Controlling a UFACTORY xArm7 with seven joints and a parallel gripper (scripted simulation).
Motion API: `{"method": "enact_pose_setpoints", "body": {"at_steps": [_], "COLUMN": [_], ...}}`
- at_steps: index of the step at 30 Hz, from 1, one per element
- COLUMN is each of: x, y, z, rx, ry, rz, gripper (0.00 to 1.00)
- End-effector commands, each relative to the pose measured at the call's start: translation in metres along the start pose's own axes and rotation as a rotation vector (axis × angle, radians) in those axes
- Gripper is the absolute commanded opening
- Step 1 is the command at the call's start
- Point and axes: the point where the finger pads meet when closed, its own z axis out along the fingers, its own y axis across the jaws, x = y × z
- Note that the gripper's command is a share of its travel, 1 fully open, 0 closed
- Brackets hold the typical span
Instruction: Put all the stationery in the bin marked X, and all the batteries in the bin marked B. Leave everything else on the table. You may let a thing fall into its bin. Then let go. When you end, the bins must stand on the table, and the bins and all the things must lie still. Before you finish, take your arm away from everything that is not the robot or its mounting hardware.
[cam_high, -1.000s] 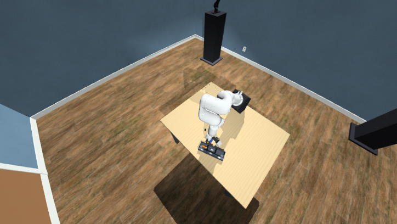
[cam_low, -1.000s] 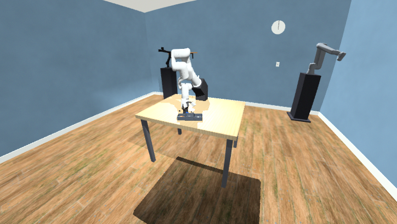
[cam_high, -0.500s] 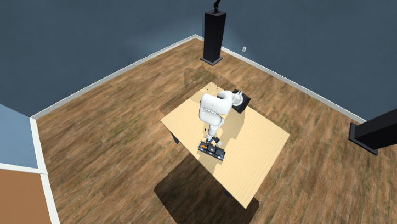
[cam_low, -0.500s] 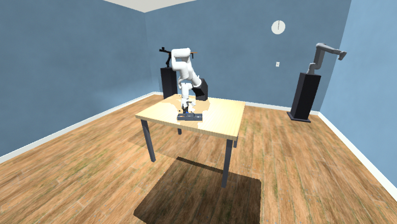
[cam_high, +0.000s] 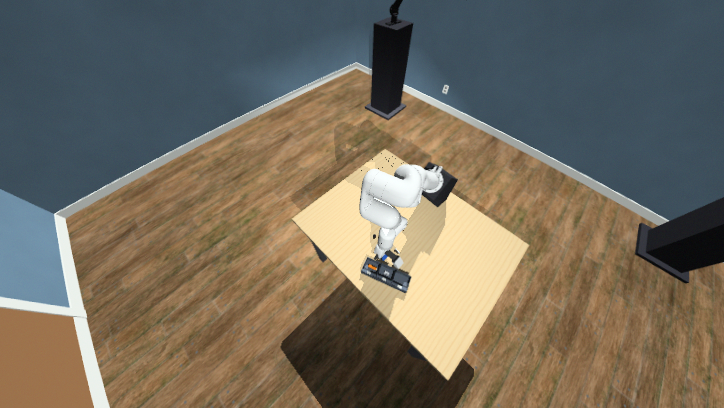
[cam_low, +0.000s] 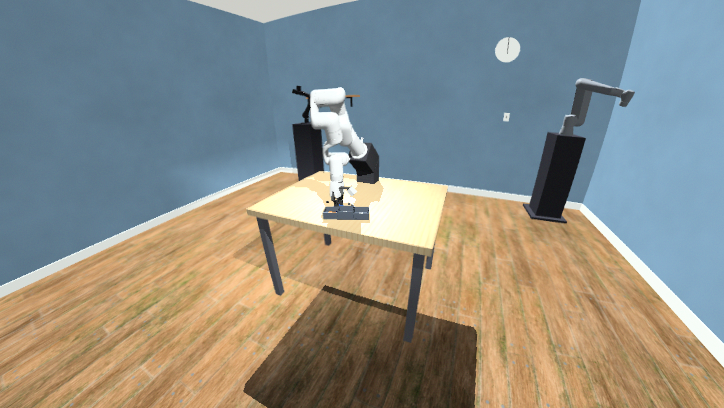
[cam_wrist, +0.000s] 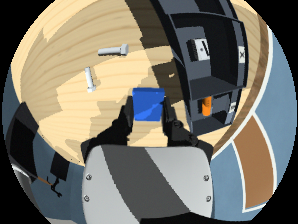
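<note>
My gripper (cam_wrist: 147, 104) (cam_high: 390, 258) (cam_low: 338, 200) is shut on a blue block (cam_wrist: 148, 104) (cam_high: 385, 256) and holds it above the table, just beside the row of dark bins (cam_wrist: 208, 16) (cam_high: 400, 282) (cam_low: 360, 213). The bin row has three compartments. One of them holds an orange item (cam_wrist: 206, 104) (cam_high: 372, 266). White letter marks show on the bins' outer walls in the wrist view, and one reads X. Two small grey-white items (cam_wrist: 113, 50) (cam_wrist: 91, 80) lie on the table beyond the blue block.
The wooden table (cam_high: 471, 263) (cam_low: 405, 212) carries the arm's black base block (cam_high: 439, 183) (cam_low: 368, 163) at its far side. Black pedestals (cam_high: 388, 65) (cam_low: 555, 174) stand on the floor away from the table.
</note>
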Motion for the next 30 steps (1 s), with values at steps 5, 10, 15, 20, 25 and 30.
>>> {"method": "enact_pose_setpoints", "body": {"at_steps": [5,10,15,20,25,30], "x": [0.0002,0.0002,0.0002,0.0002,0.0002,0.0002], "y": [-0.0004,-0.0004,-0.0004,-0.0004,-0.0004,-0.0004], "z": [0.0097,0.0097,0.0097,0.0097,0.0098,0.0019], "rx": [-0.003,-0.003,-0.003,-0.003,-0.003,-0.004], "ry": [-0.003,-0.003,-0.003,-0.003,-0.003,-0.003], "rz": [-0.002,-0.002,-0.002,-0.002,-0.002,-0.002], "gripper": [0.00,0.00,0.56,0.56,0.56,0.56]}}
